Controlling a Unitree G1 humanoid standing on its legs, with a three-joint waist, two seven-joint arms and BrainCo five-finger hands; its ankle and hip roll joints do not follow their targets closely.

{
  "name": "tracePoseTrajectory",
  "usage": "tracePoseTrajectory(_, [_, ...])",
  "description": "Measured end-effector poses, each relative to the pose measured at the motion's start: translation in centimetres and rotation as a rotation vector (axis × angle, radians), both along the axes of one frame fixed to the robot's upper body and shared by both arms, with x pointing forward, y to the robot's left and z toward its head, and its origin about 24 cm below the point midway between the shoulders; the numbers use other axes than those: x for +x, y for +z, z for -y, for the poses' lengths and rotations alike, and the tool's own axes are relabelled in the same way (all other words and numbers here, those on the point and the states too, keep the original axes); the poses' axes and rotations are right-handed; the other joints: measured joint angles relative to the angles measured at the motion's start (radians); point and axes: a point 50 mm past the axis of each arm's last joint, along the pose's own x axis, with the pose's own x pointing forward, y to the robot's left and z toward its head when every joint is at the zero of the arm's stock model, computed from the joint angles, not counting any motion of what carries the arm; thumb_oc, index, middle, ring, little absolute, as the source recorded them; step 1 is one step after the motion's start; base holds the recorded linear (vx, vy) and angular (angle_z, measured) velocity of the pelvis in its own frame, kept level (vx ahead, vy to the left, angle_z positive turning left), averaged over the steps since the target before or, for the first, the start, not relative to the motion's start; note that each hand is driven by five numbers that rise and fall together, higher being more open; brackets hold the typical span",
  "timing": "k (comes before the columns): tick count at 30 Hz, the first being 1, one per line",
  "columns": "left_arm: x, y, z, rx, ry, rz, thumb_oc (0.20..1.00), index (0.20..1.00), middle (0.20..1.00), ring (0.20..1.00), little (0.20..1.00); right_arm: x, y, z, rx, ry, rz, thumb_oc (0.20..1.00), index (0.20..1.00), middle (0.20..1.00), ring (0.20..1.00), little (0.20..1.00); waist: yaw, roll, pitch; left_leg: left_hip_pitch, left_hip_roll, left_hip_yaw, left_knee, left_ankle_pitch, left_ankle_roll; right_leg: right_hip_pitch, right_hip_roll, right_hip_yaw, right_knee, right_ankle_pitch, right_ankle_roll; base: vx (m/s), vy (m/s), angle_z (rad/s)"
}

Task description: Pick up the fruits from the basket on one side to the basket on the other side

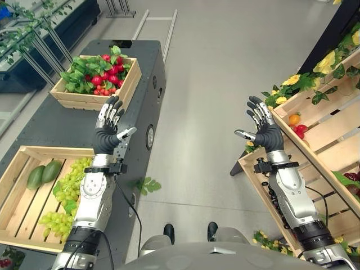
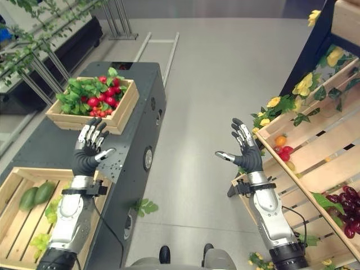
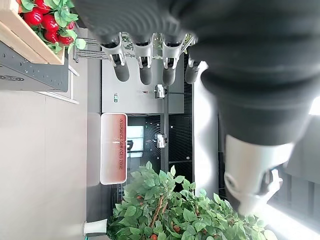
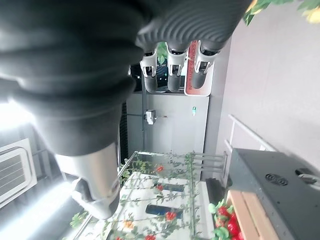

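Both hands are raised with straight fingers and hold nothing. My left hand [image 1: 108, 135] hovers over the dark table, between a near wooden crate [image 1: 17, 225] and a far wooden crate [image 1: 126, 90]. The near crate holds two green mangoes [image 1: 43, 173] and green grapes [image 1: 72, 179]. The far crate holds red radishes with green leaves [image 1: 107, 74]. My right hand [image 1: 264, 130] is up beside a slatted wooden shelf [image 1: 326, 129], where an orange fruit [image 1: 294, 119] and small red fruits [image 1: 300, 130] lie. Dark red grapes [image 2: 350, 211] lie lower on that shelf.
The dark table [image 1: 140, 62] stands on the left, the shelf with yellow flowers [image 1: 325, 63] and leaves on the right, and grey floor [image 1: 214, 101] runs between them. A leaf sprig [image 1: 147, 185] lies on the floor by the table.
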Motion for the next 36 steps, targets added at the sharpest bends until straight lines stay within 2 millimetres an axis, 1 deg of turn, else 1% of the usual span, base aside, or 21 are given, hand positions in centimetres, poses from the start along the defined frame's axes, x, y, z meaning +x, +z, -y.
tracePoseTrajectory(2, [0.0,-0.2,0.0,-0.001,0.0,-0.009,1.0,1.0,1.0,1.0,1.0,0.0,-0.8,0.3,-0.013,-0.02,-0.034,1.0,1.0,1.0,1.0,1.0,-0.001,0.005,-0.005,0.003,0.003,0.003,-0.003,0.0,0.0,0.01,0.003,0.002,-0.02,0.012,0.001,0.02,0.031,-0.08])
tracePoseTrajectory(4, [0.0,-1.1,-0.2,-0.004,0.01,-0.043,1.0,1.0,1.0,1.0,1.0,-0.2,-2.0,0.9,-0.022,-0.041,-0.085,1.0,1.0,1.0,1.0,1.0,-0.002,0.008,-0.008,0.012,0.004,0.005,-0.006,0.0,0.0,0.018,0.007,0.008,-0.032,0.018,0.0,0.01,0.008,-0.09])
tracePoseTrajectory(6, [-0.1,-4.4,-1.0,0.015,0.046,-0.197,1.0,1.0,1.0,1.0,1.0,-0.7,-5.2,2.1,-0.044,-0.083,-0.234,1.0,1.0,1.0,1.0,1.0,-0.003,0.012,-0.024,0.013,0.006,0.005,-0.01,0.0,0.0,0.018,0.01,0.01,-0.037,0.019,-0.001,0.0,0.001,-0.05])
tracePoseTrajectory(7, [-0.6,-6.0,-1.4,0.039,0.062,-0.278,1.0,1.0,1.0,1.0,1.0,-1.1,-6.3,2.5,-0.053,-0.093,-0.29,1.0,1.0,1.0,1.0,1.0,-0.003,0.011,-0.023,0.011,0.007,0.006,-0.01,0.0,0.0,0.017,0.011,0.01,-0.039,0.021,-0.002,0.0,0.0,0.0])
tracePoseTrajectory(8, [-0.6,-6.7,-1.4,0.061,0.061,-0.309,1.0,1.0,1.0,1.0,1.0,-1.4,-6.8,2.7,-0.064,-0.092,-0.317,1.0,1.0,1.0,1.0,1.0,-0.002,0.013,-0.024,0.012,0.009,0.005,-0.011,0.0,-0.001,0.018,0.012,0.01,-0.043,0.023,-0.003,0.0,0.0,0.0])
tracePoseTrajectory(9, [-1.3,-9.2,-1.6,0.097,0.066,-0.433,1.0,1.0,1.0,1.0,1.0,-1.8,-8.0,3.0,-0.088,-0.083,-0.384,1.0,1.0,1.0,1.0,1.0,-0.002,0.015,-0.026,0.015,0.01,0.005,-0.01,0.0,-0.001,0.029,0.014,0.01,-0.052,0.027,-0.003,0.04,0.007,0.02])
tracePoseTrajectory(10, [-2.1,-10.7,-1.7,0.098,0.074,-0.518,1.0,1.0,1.0,1.0,1.0,-2.2,-8.6,3.1,-0.089,-0.084,-0.417,1.0,1.0,1.0,1.0,1.0,-0.003,0.014,-0.025,0.015,0.011,0.005,-0.011,0.0,-0.001,0.031,0.015,0.01,-0.06,0.03,-0.005,0.0,0.0,0.0])
tracePoseTrajectory(11, [-2.8,-11.8,-1.7,0.126,0.075,-0.568,1.0,1.0,1.0,1.0,1.0,-2.5,-9.1,3.1,-0.096,-0.083,-0.438,1.0,1.0,1.0,1.0,1.0,-0.002,0.013,-0.025,0.014,0.012,0.005,-0.012,0.0,-0.002,0.032,0.016,0.01,-0.067,0.033,-0.003,0.0,0.0,0.0])
tracePoseTrajectory(12, [-3.7,-13.3,-1.9,0.169,0.069,-0.648,1.0,1.0,1.0,1.0,1.0,-2.8,-10.0,3.4,-0.112,-0.084,-0.481,1.0,1.0,1.0,1.0,1.0,-0.002,0.012,-0.026,0.016,0.012,0.004,-0.015,0.0,-0.003,0.038,0.017,0.009,-0.08,0.039,-0.004,0.0,0.0,0.0])
tracePoseTrajectory(13, [-5.1,-15.5,-2.2,0.211,0.077,-0.774,1.0,1.0,1.0,1.0,1.0,-3.6,-11.6,3.8,-0.164,-0.091,-0.566,1.0,1.0,1.0,1.0,1.0,-0.002,0.009,-0.031,0.016,0.012,0.005,-0.013,0.0,-0.003,0.045,0.017,0.009,-0.09,0.043,-0.004,0.0,0.0,0.0])
tracePoseTrajectory(14, [-5.7,-16.2,-2.2,0.215,0.083,-0.819,1.0,1.0,1.0,1.0,1.0,-4.0,-12.1,4.0,-0.179,-0.095,-0.598,1.0,1.0,1.0,1.0,1.0,-0.002,0.008,-0.03,0.016,0.011,0.004,-0.014,0.0,-0.003,0.049,0.017,0.009,-0.095,0.045,-0.003,0.0,0.0,0.0])
tracePoseTrajectory(17, [-8.4,-18.4,-2.3,0.259,0.079,-0.956,1.0,1.0,1.0,1.0,1.0,-6.1,-14.6,4.7,-0.269,-0.09,-0.74,1.0,1.0,1.0,1.0,1.0,0.003,0.0,-0.027,0.015,0.011,0.004,-0.015,0.0,-0.003,0.06,0.017,0.008,-0.125,0.06,-0.001,0.01,-0.006,0.01])
tracePoseTrajectory(19, [-9.4,-19.1,-2.3,0.284,0.069,-1.012,1.0,1.0,1.0,1.0,1.0,-7.0,-15.6,5.0,-0.296,-0.093,-0.798,1.0,1.0,1.0,1.0,1.0,0.007,-0.001,-0.027,0.015,0.01,0.003,-0.015,0.0,-0.003,0.07,0.017,0.006,-0.147,0.072,-0.001,0.0,0.0,0.0])
tracePoseTrajectory(20, [-9.9,-19.6,-2.3,0.311,0.053,-1.047,1.0,1.0,1.0,1.0,1.0,-7.8,-16.4,5.3,-0.309,-0.105,-0.852,1.0,1.0,1.0,1.0,1.0,0.02,-0.001,-0.027,0.016,0.01,0.002,-0.015,0.0,-0.003,0.084,0.017,0.005,-0.16,0.082,-0.001,0.0,0.0,0.0])
tracePoseTrajectory(22, [-10.9,-20.4,-2.1,0.334,0.038,-1.102,1.0,1.0,1.0,1.0,1.0,-9.3,-17.6,5.8,-0.319,-0.129,-0.938,1.0,1.0,1.0,1.0,1.0,0.024,-0.001,-0.027,0.015,0.01,0.001,-0.015,0.0,-0.003,0.093,0.017,0.004,-0.185,0.095,0.001,0.0,0.0,0.0])
tracePoseTrajectory(23, [-10.9,-20.6,-2.1,0.34,0.038,-1.119,1.0,1.0,1.0,1.0,1.0,-9.6,-17.9,5.9,-0.318,-0.135,-0.961,1.0,1.0,1.0,1.0,1.0,0.024,-0.002,-0.027,0.017,0.009,0.001,-0.015,0.0,-0.003,0.1,0.017,0.002,-0.19,0.098,-0.001,0.02,-0.006,0.05])
tracePoseTrajectory(24, [-12.1,-21.4,-1.9,0.35,0.032,-1.185,1.0,1.0,1.0,1.0,1.0,-10.6,-18.8,5.9,-0.314,-0.149,-1.021,1.0,1.0,1.0,1.0,1.0,0.023,-0.002,-0.029,0.018,0.009,0.0,-0.016,0.0,-0.004,0.102,0.017,0.0,-0.198,0.102,-0.002,0.0,0.0,0.0])
tracePoseTrajectory(29, [-14.7,-22.9,-0.7,0.324,0.014,-1.316,1.0,1.0,1.0,1.0,1.0,-13.9,-20.9,5.6,-0.288,-0.188,-1.195,1.0,1.0,1.0,1.0,1.0,0.024,-0.004,-0.029,0.015,0.009,0.0,-0.016,0.0,-0.004,0.101,0.017,0.0,-0.203,0.105,-0.003,0.0,0.0,0.0])
tracePoseTrajectory(31, [-14.9,-23.0,-0.6,0.323,0.009,-1.33,1.0,1.0,1.0,1.0,1.0,-14.6,-21.2,5.5,-0.281,-0.196,-1.222,1.0,1.0,1.0,1.0,1.0,0.024,-0.006,-0.029,0.014,0.009,0.0,-0.016,0.0,-0.004,0.101,0.017,0.0,-0.203,0.105,-0.003,0.03,-0.006,0.0])
tracePoseTrajectory(35, [-14.6,-22.9,-0.5,0.324,0.006,-1.317,1.0,1.0,1.0,1.0,1.0,-14.7,-21.4,5.0,-0.269,-0.194,-1.231,1.0,1.0,1.0,1.0,1.0,0.024,-0.015,-0.035,0.015,0.009,0.0,-0.016,-0.001,-0.004,0.101,0.017,0.0,-0.204,0.105,-0.003,0.0,0.0,0.0])
tracePoseTrajectory(36, [-14.6,-22.9,-0.5,0.327,0.004,-1.317,1.0,1.0,1.0,1.0,1.0,-15.1,-21.6,4.8,-0.263,-0.194,-1.244,1.0,1.0,1.0,1.0,1.0,0.022,-0.017,-0.038,0.015,0.009,0.0,-0.016,-0.001,-0.004,0.101,0.017,0.0,-0.204,0.105,-0.003,0.0,0.0,0.0])
